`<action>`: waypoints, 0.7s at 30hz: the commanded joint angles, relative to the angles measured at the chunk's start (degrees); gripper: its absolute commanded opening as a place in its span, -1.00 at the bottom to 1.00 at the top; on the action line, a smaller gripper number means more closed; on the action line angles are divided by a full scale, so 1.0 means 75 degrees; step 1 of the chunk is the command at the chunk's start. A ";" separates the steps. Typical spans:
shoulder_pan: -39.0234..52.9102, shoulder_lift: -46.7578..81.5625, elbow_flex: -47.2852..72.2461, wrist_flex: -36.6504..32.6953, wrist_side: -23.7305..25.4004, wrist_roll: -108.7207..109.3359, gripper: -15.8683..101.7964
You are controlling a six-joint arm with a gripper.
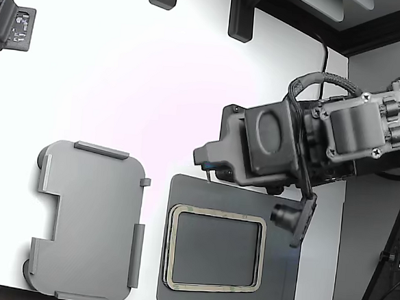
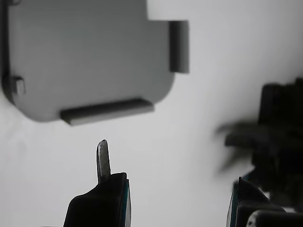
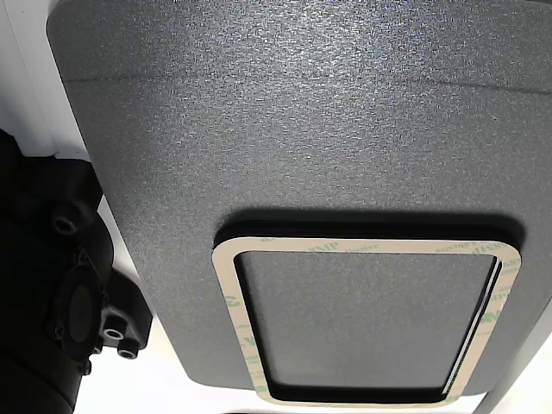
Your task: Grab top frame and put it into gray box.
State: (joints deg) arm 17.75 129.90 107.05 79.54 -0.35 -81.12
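The top frame (image 1: 218,211) is a thin tan rectangle with greenish blotches and an open middle. It lies flat on a dark gray mat (image 1: 280,279) near the table's front edge, and the other view shows it close up (image 3: 229,302) on a dark raised base. The gray box (image 1: 89,211) sits to the exterior view's left of the mat, with nothing in it. It also fills a corner of the wrist view (image 2: 90,52). My gripper (image 1: 205,160) hovers above the mat's far edge, pointing toward the exterior view's left. It is open (image 2: 175,189), with only white table between its fingers (image 2: 102,158).
A second dark device (image 1: 10,20) sits at the far left corner of the white table (image 1: 156,85) and shows as a blurred dark shape (image 2: 279,137) in the wrist view. Black fixtures (image 1: 241,19) stand along the table's back edge.
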 commanded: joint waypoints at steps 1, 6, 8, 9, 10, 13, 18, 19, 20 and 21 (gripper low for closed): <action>0.0305 -0.0258 -0.0680 0.0375 -0.0047 -0.1945 0.73; 0.1031 -0.0809 -0.1207 0.0949 0.0000 -0.3352 0.85; 0.1348 -0.0879 -0.1195 0.0996 -0.0012 -0.3574 0.83; 0.1523 -0.0891 -0.1148 0.0996 -0.0012 -0.3691 0.81; 0.1734 -0.0926 -0.1137 0.1020 -0.0023 -0.3820 0.77; 0.2484 -0.0996 -0.1137 0.1078 -0.0059 -0.4020 0.62; 0.3703 -0.0586 -0.0270 0.0035 -0.1020 -0.3996 -0.44; 0.3926 -0.0504 -0.0082 -0.0105 -0.1102 -0.3867 -0.38; 0.4090 -0.0551 -0.0047 -0.0059 -0.1148 -0.3809 -0.18; 0.4172 -0.0703 -0.0105 0.0059 -0.1219 -0.3809 -0.03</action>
State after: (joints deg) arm 47.29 124.63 106.79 80.16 -8.44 -109.42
